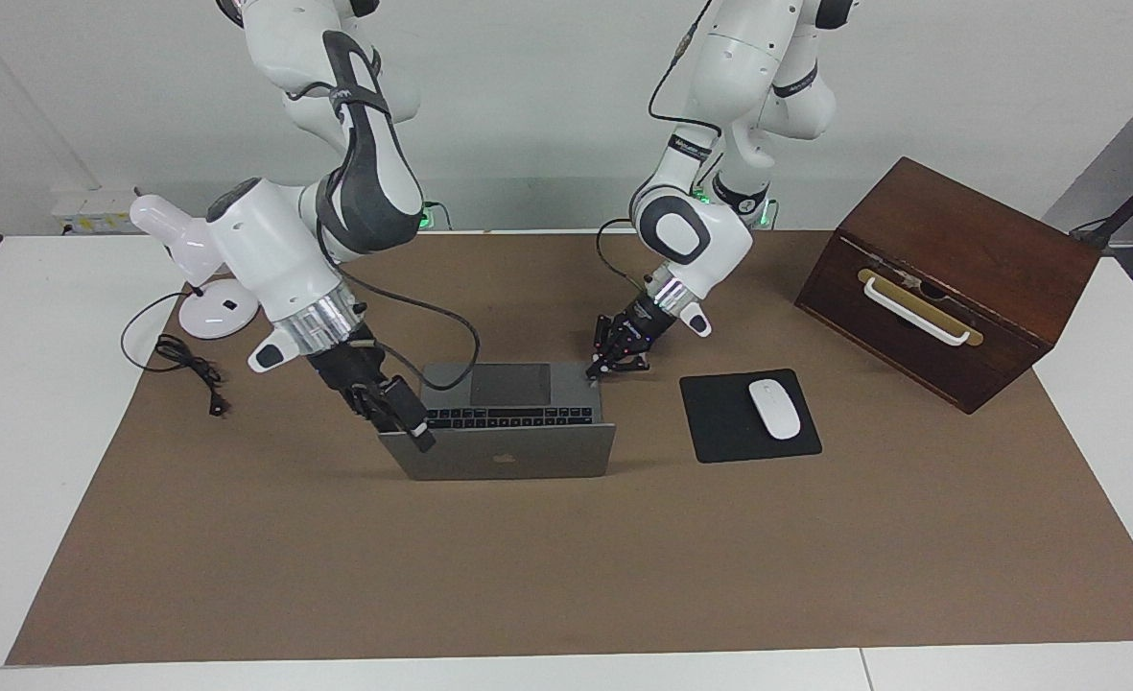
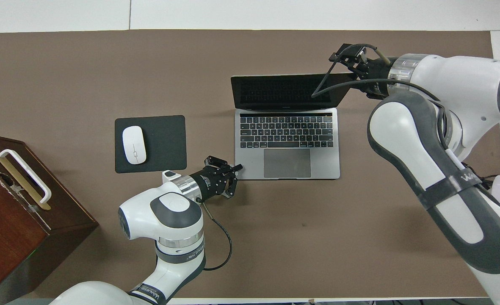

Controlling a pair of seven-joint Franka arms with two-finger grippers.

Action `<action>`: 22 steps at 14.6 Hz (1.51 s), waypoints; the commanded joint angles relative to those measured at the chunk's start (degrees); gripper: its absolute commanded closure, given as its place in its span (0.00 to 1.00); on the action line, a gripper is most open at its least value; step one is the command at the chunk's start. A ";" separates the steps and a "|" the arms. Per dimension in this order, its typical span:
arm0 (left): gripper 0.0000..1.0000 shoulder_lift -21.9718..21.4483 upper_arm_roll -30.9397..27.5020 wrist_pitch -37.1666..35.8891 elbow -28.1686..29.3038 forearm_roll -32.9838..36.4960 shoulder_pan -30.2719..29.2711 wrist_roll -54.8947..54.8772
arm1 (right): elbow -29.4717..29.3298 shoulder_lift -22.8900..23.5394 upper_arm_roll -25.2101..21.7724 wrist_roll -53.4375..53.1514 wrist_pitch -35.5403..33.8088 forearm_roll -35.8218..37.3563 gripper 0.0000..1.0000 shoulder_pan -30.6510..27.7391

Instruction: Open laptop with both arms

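The silver-grey laptop (image 1: 547,463) stands open in the middle of the brown mat, with its lid leaning back past upright and away from the robots. Its black keys and grey trackpad show in the overhead view (image 2: 287,163). My right gripper (image 1: 417,434) is open at the lid's top corner at the right arm's end; in the overhead view it (image 2: 348,59) is over that corner. My left gripper (image 1: 602,365) is down at the base's corner nearest the robots, at the left arm's end, also seen from overhead (image 2: 236,169).
A black mouse pad (image 1: 719,432) with a white mouse (image 1: 774,408) lies beside the laptop toward the left arm's end. A dark wooden box (image 1: 950,278) with a white handle stands past it. A white desk lamp (image 1: 197,264) and its black cable (image 1: 192,369) are at the right arm's end.
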State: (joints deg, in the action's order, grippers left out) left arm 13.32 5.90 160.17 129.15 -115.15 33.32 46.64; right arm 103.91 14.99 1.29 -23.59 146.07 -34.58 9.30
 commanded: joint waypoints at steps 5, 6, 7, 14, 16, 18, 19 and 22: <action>1.00 2.50 -0.53 1.02 -1.09 -1.66 1.66 -1.47 | -3.36 0.75 -0.50 0.92 -7.80 1.27 0.00 -0.78; 1.00 2.50 -0.53 1.02 -1.18 -1.66 1.66 -1.47 | -3.36 0.31 -0.59 0.65 -8.94 1.27 0.00 -0.78; 1.00 2.50 -0.53 1.02 -1.27 -1.66 1.66 -1.47 | -3.45 -0.30 -0.59 0.39 -10.87 1.19 0.00 -0.78; 1.00 1.45 -0.53 1.02 -2.23 -1.66 1.14 -1.38 | -3.54 -4.61 -1.37 -3.04 -18.00 1.19 0.00 -0.78; 1.00 0.57 -0.53 1.11 -2.59 -1.83 0.70 -1.29 | -3.88 -6.02 -2.08 -3.04 -20.45 1.19 0.00 -0.78; 1.00 0.13 -0.62 1.11 -2.85 -1.66 0.26 -1.20 | -6.69 -6.28 -3.57 -3.04 -25.36 1.19 0.00 -0.78; 1.00 -0.31 -0.62 1.11 -3.03 -1.57 -0.18 -1.11 | -8.01 -6.72 -4.27 -3.13 -27.39 1.19 0.00 -0.78; 1.00 -1.02 -0.71 1.98 -5.31 -0.26 -3.25 -0.94 | -9.77 -8.13 -5.77 -3.04 -31.53 1.36 0.00 -0.69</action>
State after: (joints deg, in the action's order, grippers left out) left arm 13.15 4.97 160.72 125.24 -115.13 32.31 46.48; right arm 95.92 7.54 -4.01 -25.34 117.65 -34.58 9.10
